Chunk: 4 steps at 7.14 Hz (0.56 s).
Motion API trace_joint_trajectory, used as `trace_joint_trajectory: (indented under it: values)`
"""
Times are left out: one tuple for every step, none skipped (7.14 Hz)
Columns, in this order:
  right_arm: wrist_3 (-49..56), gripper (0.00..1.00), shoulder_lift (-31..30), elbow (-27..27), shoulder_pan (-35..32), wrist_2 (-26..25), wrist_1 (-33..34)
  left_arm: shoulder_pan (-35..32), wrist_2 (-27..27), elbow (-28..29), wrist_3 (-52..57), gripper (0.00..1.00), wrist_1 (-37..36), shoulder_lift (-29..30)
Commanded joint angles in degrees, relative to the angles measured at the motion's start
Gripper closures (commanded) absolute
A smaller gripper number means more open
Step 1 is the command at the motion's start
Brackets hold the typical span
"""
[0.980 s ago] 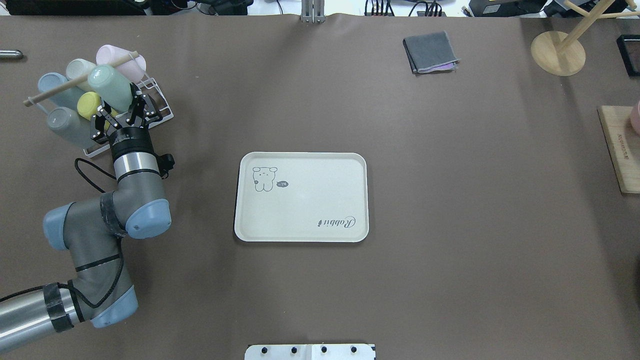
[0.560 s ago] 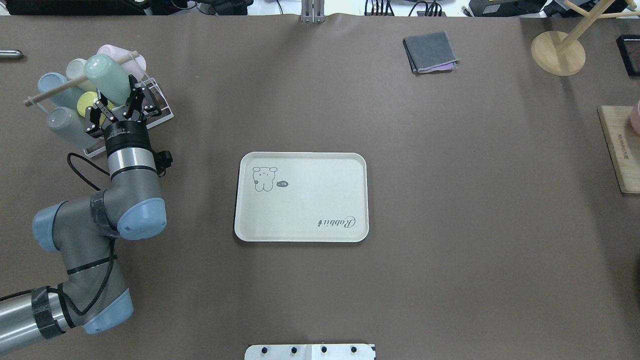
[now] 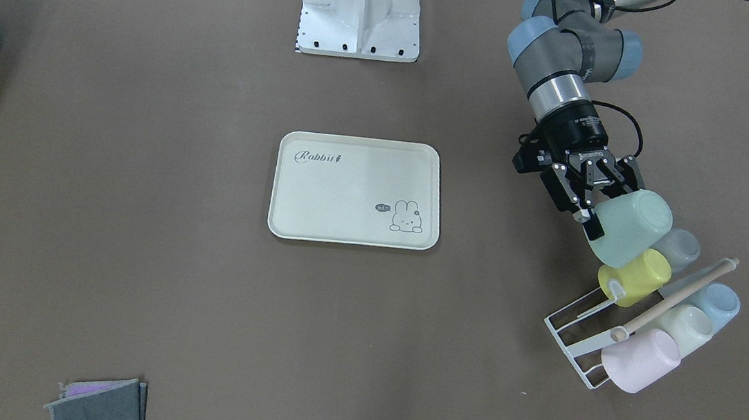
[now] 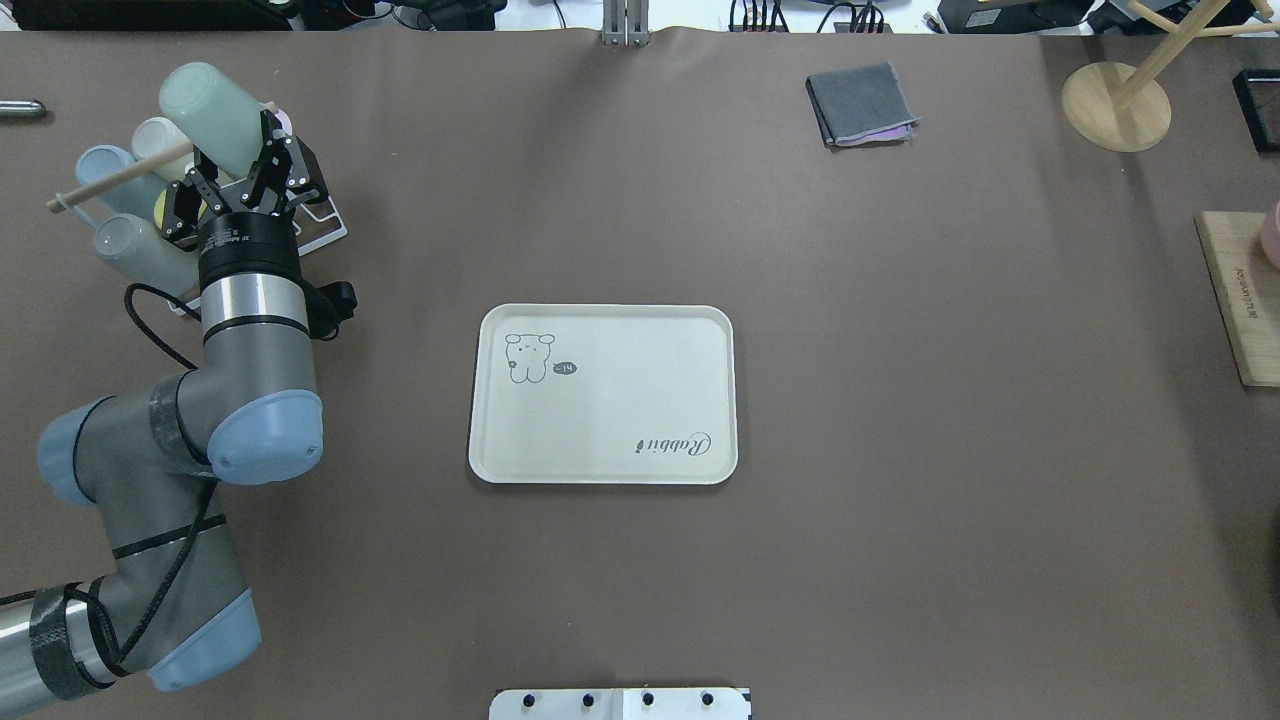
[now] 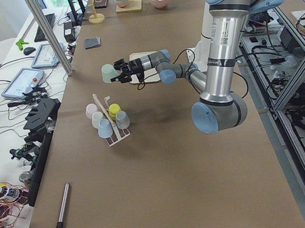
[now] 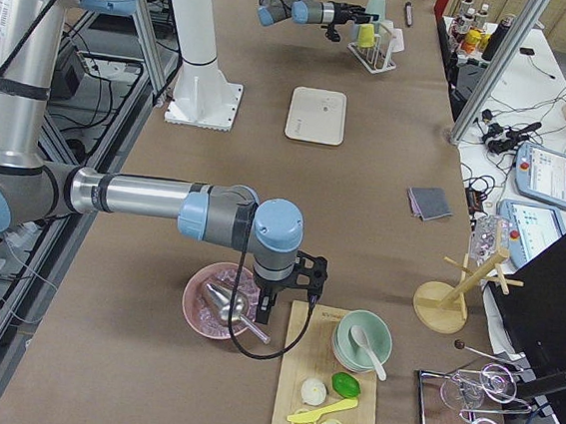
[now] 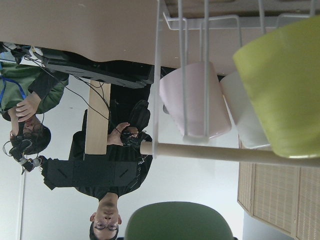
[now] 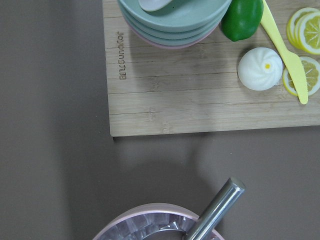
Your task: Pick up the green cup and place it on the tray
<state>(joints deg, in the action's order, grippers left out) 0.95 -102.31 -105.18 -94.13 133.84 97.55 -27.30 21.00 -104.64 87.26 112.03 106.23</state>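
Mint-green plastic tumbler [image 4: 205,112] pinched in the left gripper [image 4: 243,168].
Held at upper left above a white wire rack [image 3: 570,336]; right gripper [image 6: 281,304] finger state cannot be told.

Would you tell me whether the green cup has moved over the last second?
Yes. Held in the left gripper, the green cup has shifted toward the overhead view's top edge, relative to the fixed wire rack.

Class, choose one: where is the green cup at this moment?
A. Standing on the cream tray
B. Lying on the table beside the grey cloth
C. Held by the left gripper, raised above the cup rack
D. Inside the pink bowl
C: the left gripper is clamped on the green cup, which hangs in the air above the rack, well apart from the tray.
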Motion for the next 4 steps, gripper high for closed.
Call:
trace_joint_trajectory:
  values:
    - [-0.07, 0.00, -0.08, 0.06, 0.00, -0.07, 0.00, 0.05, 4.88, -3.02, 0.10, 0.83, 10.16, 1.53]
    - [-0.07, 0.00, -0.08, 0.06, 0.00, -0.16, -0.08, 0.14, 9.80, -3.46, 0.02, 0.97, 16.83, 1.87]
    - [-0.07, 0.00, -0.08, 0.06, 0.00, -0.07, -0.08, 0.22, 16.64, -2.25, -0.51, 1.00, 26.73, 1.53]
    - [0.02, 0.00, -0.08, 0.06, 0.00, -0.07, -0.08, 0.31, 25.32, -0.59, -0.86, 1.00, 38.23, 1.53]
